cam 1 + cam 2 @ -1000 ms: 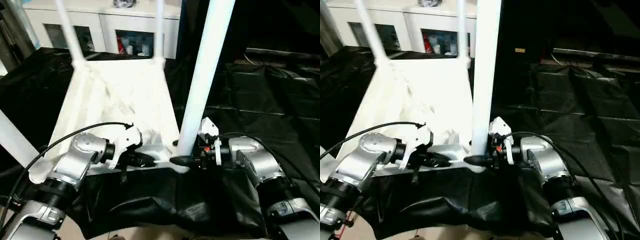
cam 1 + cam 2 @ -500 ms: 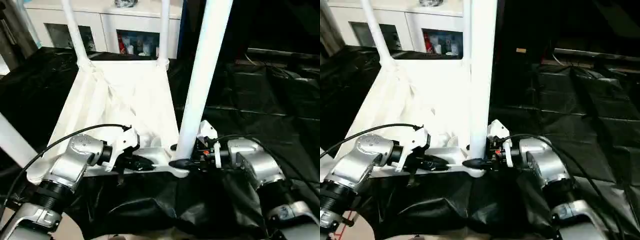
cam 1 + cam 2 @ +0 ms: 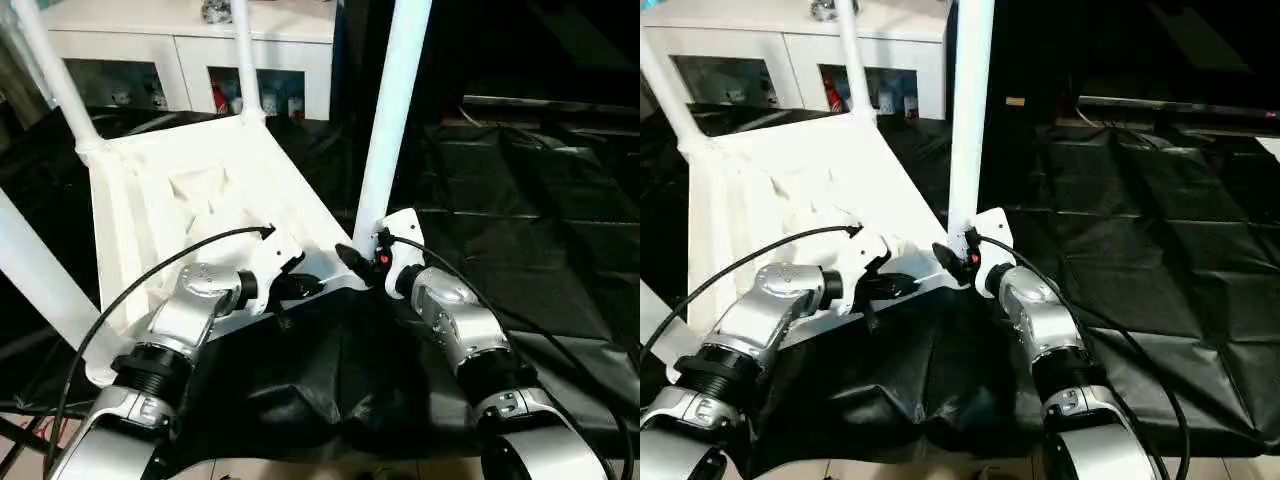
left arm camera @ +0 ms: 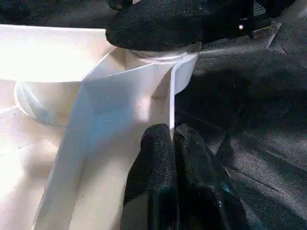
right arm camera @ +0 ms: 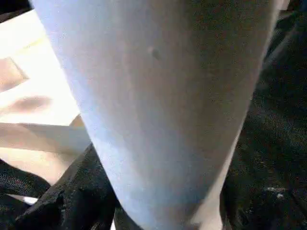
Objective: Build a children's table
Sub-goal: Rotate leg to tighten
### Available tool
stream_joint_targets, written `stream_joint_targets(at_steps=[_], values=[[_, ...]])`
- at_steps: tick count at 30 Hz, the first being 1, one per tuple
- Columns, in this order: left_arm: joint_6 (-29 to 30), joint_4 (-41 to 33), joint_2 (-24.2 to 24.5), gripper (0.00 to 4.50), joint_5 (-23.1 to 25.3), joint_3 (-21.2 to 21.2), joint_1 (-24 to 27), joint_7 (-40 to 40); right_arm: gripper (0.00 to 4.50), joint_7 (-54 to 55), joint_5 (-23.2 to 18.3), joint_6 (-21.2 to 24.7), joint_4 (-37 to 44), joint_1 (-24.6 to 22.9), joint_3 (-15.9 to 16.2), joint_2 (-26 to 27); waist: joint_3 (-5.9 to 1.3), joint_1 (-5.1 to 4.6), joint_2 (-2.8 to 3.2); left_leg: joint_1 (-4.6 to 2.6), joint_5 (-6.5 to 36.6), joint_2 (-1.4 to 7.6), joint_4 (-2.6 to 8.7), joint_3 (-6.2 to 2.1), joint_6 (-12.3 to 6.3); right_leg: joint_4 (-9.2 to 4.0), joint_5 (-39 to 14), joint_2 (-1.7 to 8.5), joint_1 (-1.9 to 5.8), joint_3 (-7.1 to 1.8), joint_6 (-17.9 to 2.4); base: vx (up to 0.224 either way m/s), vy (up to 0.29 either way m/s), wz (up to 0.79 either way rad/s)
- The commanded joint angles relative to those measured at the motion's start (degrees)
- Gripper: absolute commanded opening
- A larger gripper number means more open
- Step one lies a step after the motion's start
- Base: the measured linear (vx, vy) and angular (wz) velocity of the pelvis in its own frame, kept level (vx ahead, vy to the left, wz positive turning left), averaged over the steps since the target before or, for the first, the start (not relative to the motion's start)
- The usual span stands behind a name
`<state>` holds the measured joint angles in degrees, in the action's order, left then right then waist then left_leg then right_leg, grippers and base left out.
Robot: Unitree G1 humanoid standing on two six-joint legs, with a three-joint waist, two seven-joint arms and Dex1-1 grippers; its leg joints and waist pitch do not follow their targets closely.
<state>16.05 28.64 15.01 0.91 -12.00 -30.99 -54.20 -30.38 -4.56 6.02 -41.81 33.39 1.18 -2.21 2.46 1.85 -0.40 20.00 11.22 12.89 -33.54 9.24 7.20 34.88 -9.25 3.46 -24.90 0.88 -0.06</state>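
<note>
The white tabletop [image 3: 190, 200] lies underside up on black sheeting, ribs showing. Three legs stand in its far-left [image 3: 55, 75], far [image 3: 245, 55] and near-left [image 3: 40, 290] corners. A further leg [image 3: 392, 120] rises from the near-right corner. My right gripper [image 3: 358, 262] is shut around that leg's base; in the right wrist view the leg [image 5: 158, 96] stands between the black fingers [image 5: 67, 201]. My left gripper [image 3: 312, 287] is shut, its tips [image 4: 172, 139] touching the tabletop's rim beside that corner socket [image 4: 163, 62].
A white cabinet with glass doors [image 3: 190, 45] stands behind the tabletop. Crumpled black sheeting [image 3: 530, 210] covers the floor to the right and in front. A black cable [image 3: 150, 285] arcs over my left forearm.
The view has shifted. Against the cabinet, the tabletop has turned so its near-right corner sits farther from me. My right gripper has followed the leg's base; my left stays at the rim.
</note>
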Motion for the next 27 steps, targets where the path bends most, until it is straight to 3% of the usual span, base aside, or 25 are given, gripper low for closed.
stream_joint_targets(at_steps=[1, 6, 13, 14, 18, 22, 27], values=[[-1.4, -3.3, -4.1, 0.0, -2.3, -2.7, -2.0, -1.5, 3.21, -8.0, -1.7, 2.2, -0.4, -0.8, 4.7, 5.7, -3.01, 0.13, 0.36, 0.46, 17.4, -0.94, 4.36, 0.74, -0.71, -5.24, -22.2, 2.07, 2.99, -0.88, -8.7, 0.0, 0.0, 0.0], [-2.2, -4.0, -2.5, 0.0, -3.0, -3.0, -1.0, -3.7, 3.69, -11.6, -1.7, 1.6, 0.8, -1.0, 5.9, 3.8, -3.07, 0.17, 0.41, 0.51, 16.2, -0.88, 4.28, 0.85, -0.97, -4.85, -18.5, 2.13, 3.27, -0.98, -10.5, 0.0, 0.0, 0.0], [-3.1, -7.0, 2.1, 0.0, -4.9, -2.9, 1.3, -12.0, 3.69, -26.1, -2.8, 2.9, 5.6, -2.1, 8.4, -4.1, -3.41, 0.42, 0.47, 0.6, 12.5, -0.66, 3.99, 0.96, -2.61, -3.98, -10.3, 2.13, 3.86, -1.01, -13.3, 0.0, 0.0, 0.0], [-3.7, -7.9, 3.4, 0.0, -5.6, -3.0, 2.0, -14.7, 3.69, -30.5, -3.1, 3.3, 6.8, -2.2, 8.8, -6.8, -3.45, 0.54, 0.42, 0.51, 12.0, -0.57, 3.91, 1.03, -3.04, -3.79, -8.3, 2.09, 3.83, -0.97, -14.0, 0.0, 0.0, 0.0], [-3.8, -8.3, 4.5, 0.0, -5.8, -2.9, 2.4, -16.0, 3.69, -35.1, -3.8, 4.4, 8.5, -2.5, 9.0, -9.5, -3.48, 1.33, 0.48, 0.4, 10.1, -0.46, 3.69, 1.25, -3.71, -3.32, -4.9, 2.08, 4.09, -0.88, -15.4, 0.0, 0.0, 0.0], [-3.6, -8.9, 6.2, 0.0, -6.1, -3.1, 3.1, -18.5, 3.69, -40.3, -4.4, 5.0, 10.9, -3.3, 9.8, -12.4, -3.38, 2.09, 0.49, 0.32, 10.3, -0.31, 3.62, 1.45, -3.89, -3.33, -5.7, 2.16, 3.96, -0.89, -15.4, 0.0, 0.0, 0.0], [-3.3, -9.9, 8.3, 0.0, -6.8, -3.3, 4.1, -22.0, 3.69, -44.5, -5.1, 6.2, 12.6, -4.1, 10.8, -14.9, -3.16, 2.65, 0.51, 0.14, 12.6, -0.29, 3.76, 1.45, -2.77, -3.84, -11.8, 2.24, 3.64, -0.99, -13.8, 0.0, 0.0, 0.0]])
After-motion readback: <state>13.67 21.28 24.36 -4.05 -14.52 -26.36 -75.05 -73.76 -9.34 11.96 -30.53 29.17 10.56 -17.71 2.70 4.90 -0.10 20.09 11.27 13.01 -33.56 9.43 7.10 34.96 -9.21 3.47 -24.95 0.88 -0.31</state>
